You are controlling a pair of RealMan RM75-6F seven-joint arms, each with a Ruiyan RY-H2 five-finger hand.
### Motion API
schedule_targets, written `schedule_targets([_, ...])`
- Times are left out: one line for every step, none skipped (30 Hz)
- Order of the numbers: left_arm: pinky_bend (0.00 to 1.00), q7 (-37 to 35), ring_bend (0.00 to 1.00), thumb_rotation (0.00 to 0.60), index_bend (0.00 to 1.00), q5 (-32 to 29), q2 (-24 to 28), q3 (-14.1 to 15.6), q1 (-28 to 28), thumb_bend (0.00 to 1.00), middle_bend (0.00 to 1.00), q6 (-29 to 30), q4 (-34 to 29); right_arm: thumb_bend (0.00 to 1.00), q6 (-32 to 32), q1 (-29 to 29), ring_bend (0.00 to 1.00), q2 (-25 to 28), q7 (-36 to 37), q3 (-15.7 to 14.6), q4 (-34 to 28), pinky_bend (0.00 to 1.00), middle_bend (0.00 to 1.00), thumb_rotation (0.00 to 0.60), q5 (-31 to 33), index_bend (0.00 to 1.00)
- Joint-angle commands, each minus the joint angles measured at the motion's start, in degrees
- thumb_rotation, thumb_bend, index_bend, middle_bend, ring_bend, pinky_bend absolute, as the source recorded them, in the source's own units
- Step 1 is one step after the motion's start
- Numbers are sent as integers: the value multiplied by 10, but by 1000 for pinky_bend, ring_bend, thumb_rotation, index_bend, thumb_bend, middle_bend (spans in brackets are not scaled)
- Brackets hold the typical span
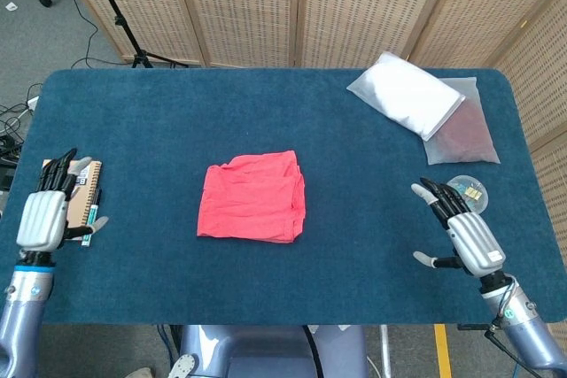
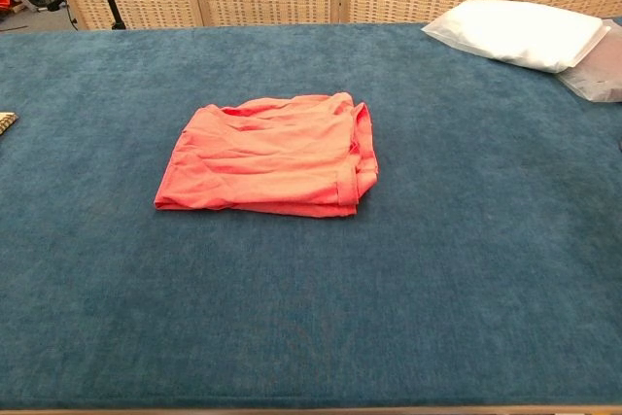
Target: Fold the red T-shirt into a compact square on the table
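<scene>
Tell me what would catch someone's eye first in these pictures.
The red T-shirt, folded into a rough square, lies alone mid-table on the dark blue cloth. The left hand hangs open at the left edge beside a spiral notebook, and the right hand hangs open near the right edge. A white plastic-wrapped bundle sits at the far right corner.
</scene>
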Motion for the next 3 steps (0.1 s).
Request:
schedule_targets([0,32,0,600,0,-25,26,15,32,67,0,20,-37,0,7,-3,0,-2,-13,2,0,0,0,600,0,0])
schedule_targets([0,38,0,600,0,-26,28,14,35,70,0,23,-40,0,9,-4,0,-3,-17,3,0,0,0,600,1,0])
schedule_targets([0,43,0,600,0,-26,29,13,38,74,0,26,-44,0,10,-5,0,-4,-24,4,1,0,0,600,2,0])
